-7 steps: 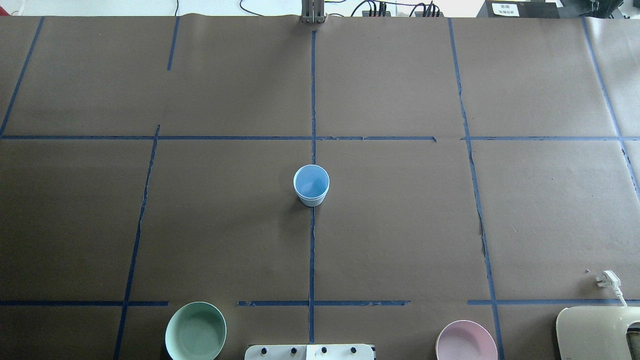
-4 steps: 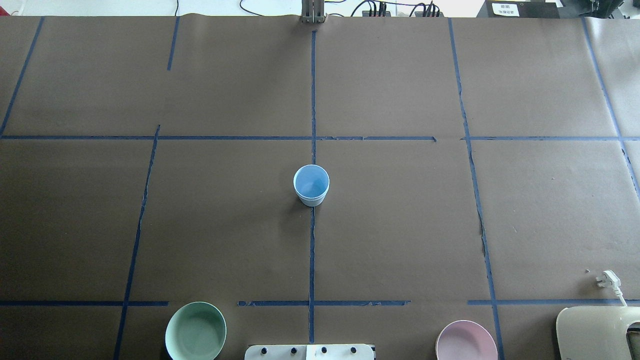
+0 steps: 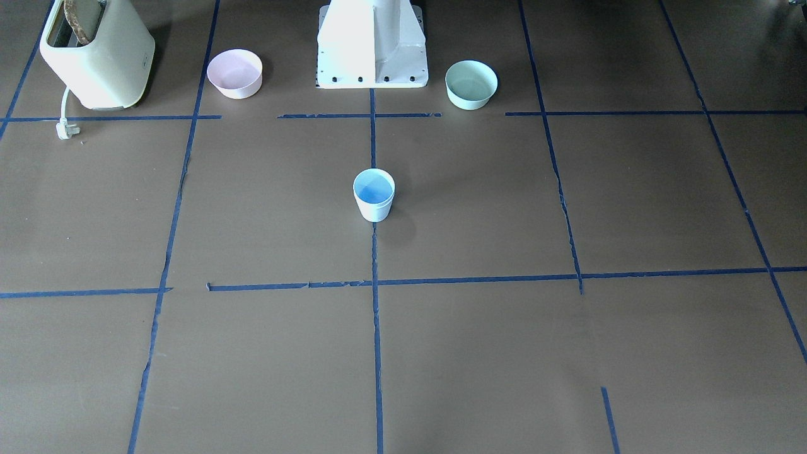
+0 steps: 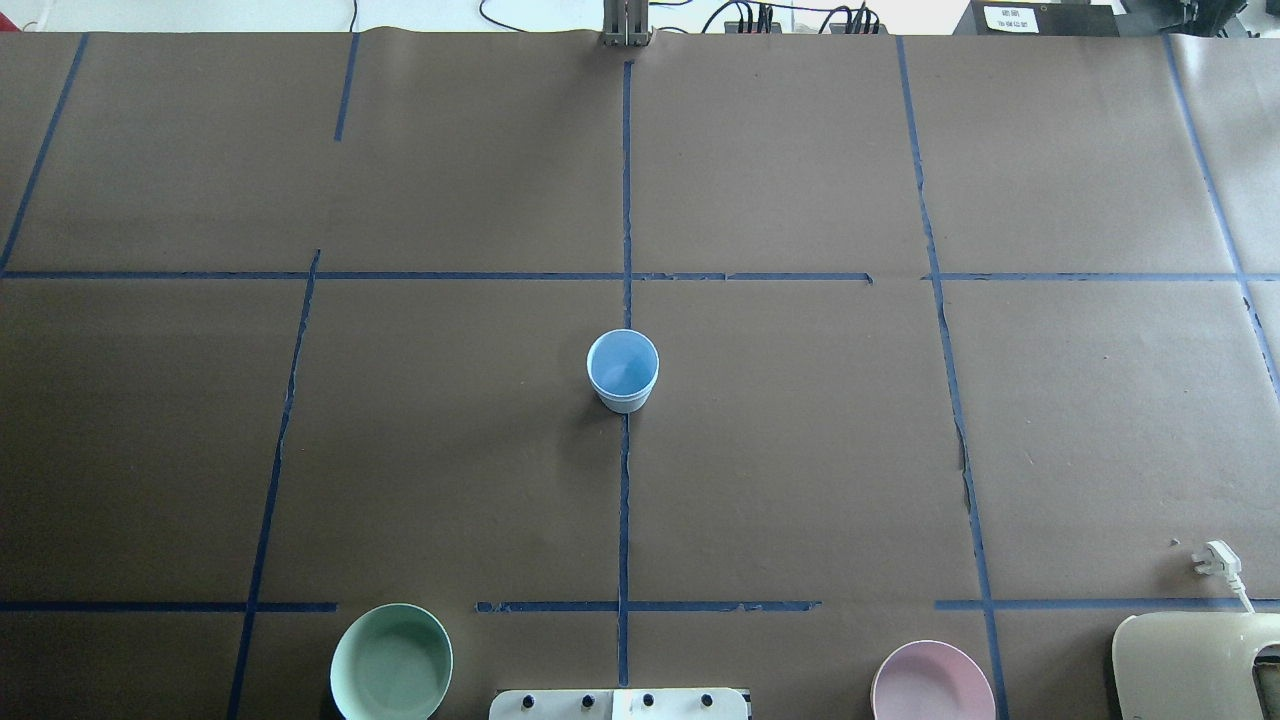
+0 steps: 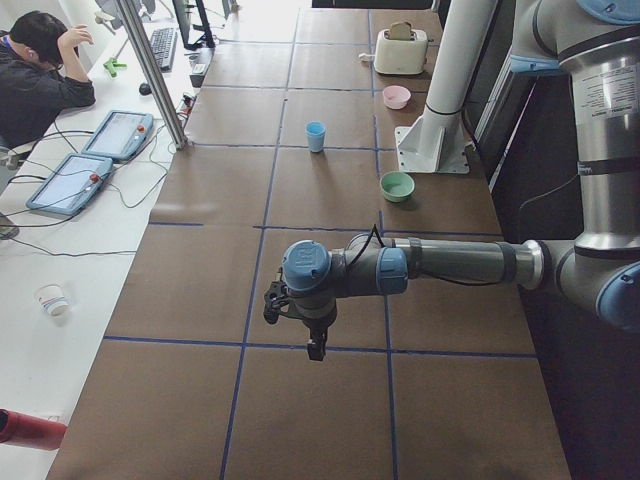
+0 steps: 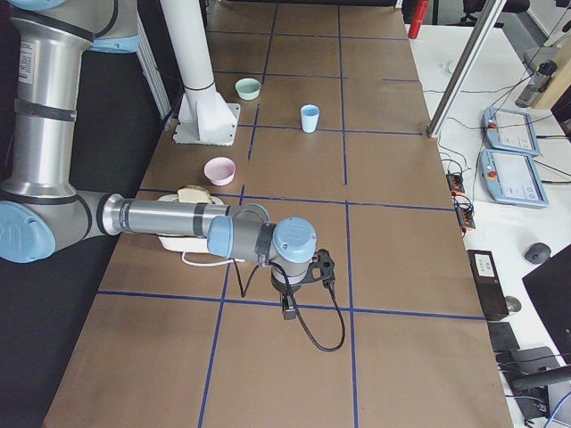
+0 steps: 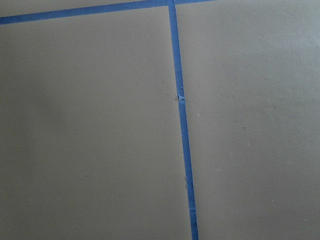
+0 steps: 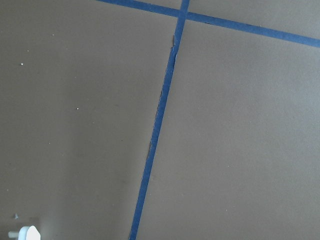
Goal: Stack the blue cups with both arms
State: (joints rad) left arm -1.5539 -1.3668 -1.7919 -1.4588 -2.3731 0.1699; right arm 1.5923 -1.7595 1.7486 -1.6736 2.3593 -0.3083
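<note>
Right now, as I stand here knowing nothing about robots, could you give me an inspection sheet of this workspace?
Surface: table covered in brown paper, with a blue tape grid that is frayed in places.
Job's things: one blue cup shape upright at the centre; whether a second nests inside, cannot tell.
Clutter: mint-green bowl, pink bowl, toaster holding bread.
Grippers: left gripper and right gripper hang far from the cup; open or shut, cannot tell.
Cables: black cable loops below the right wrist; toaster's plug lies loose.
Surroundings: seated person, two control tablets.
</note>
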